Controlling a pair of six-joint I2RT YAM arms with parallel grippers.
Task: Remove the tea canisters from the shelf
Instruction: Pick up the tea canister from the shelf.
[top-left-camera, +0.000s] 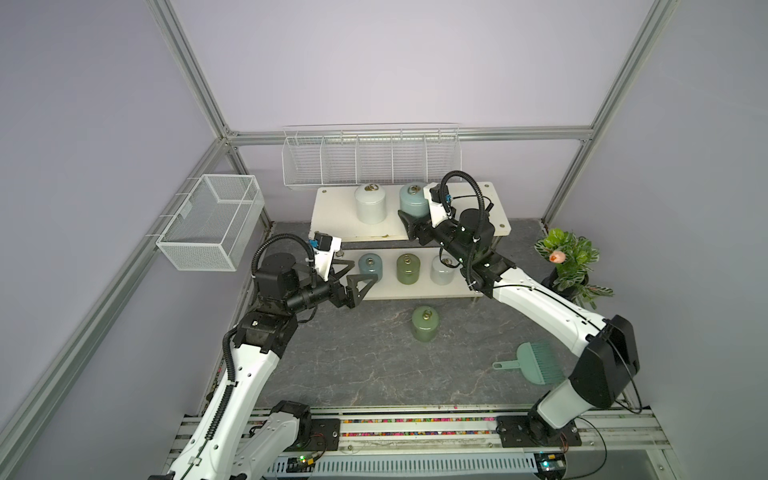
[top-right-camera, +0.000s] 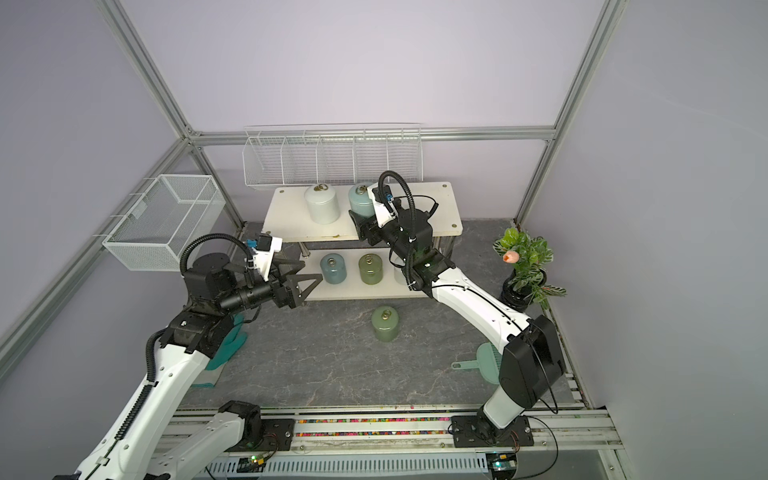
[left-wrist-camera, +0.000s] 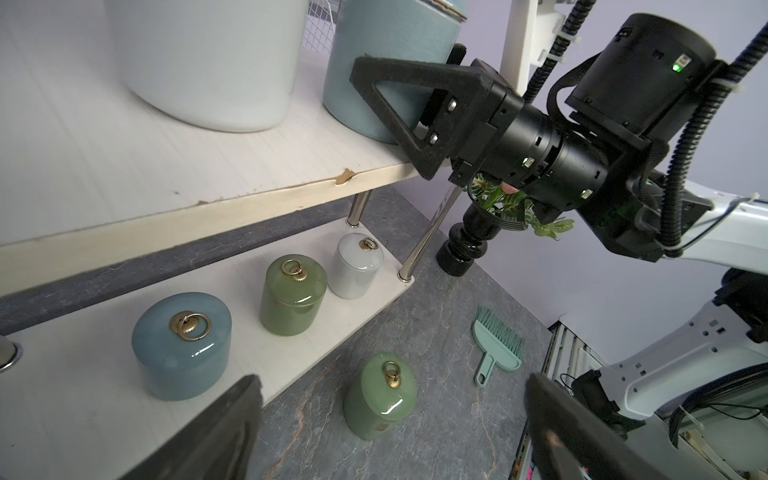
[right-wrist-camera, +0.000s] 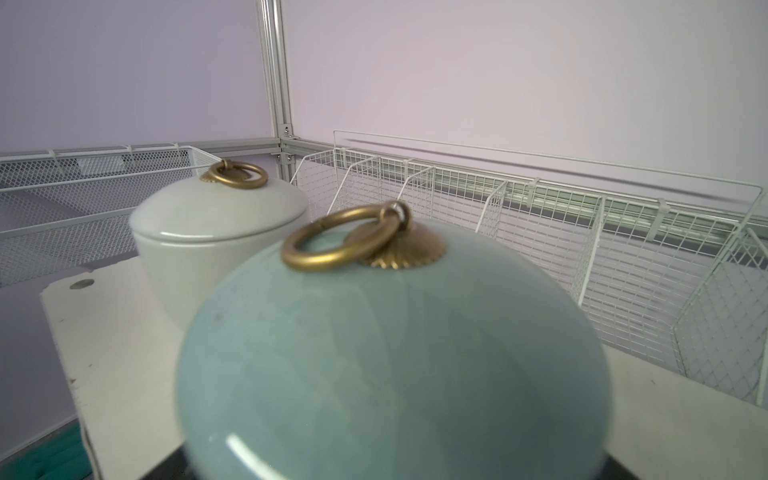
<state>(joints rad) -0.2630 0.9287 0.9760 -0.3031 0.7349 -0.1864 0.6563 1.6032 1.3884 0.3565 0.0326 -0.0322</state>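
Top views both show the right gripper (top-left-camera: 417, 209) set around the large pale blue canister (top-left-camera: 412, 198) on the upper board of the shelf (top-left-camera: 332, 220). Its jaws are part-way apart and closed onto the canister's wall. That canister stands upright near the board's front edge. The large white canister (top-left-camera: 370, 205) stands just beside it, with a narrow gap between them. The left gripper (top-left-camera: 363, 271) hangs with its jaws spread as wide as they go and empty. Its tips are near the small pale blue canister (top-left-camera: 371, 262) at the lower board's end. The olive green canister (top-left-camera: 408, 269) and small white canister (top-left-camera: 439, 272) follow in a row, the last partly hidden by the right arm. The light green canister (top-left-camera: 425, 325) stands alone on the slate tabletop (top-left-camera: 353, 374), with open surface all round it.

Left wrist view: the left fingers (left-wrist-camera: 216, 432) show wide apart, with nothing between them but the light green canister farther off. One right finger (left-wrist-camera: 457, 79) lies against the large pale blue canister's side; the other is hidden. The upper board's front edge is chipped.

Right wrist view: the large pale blue canister's domed lid and brass ring (right-wrist-camera: 345, 239) fill the near field, centred. The wire basket (right-wrist-camera: 540, 257) runs close behind.
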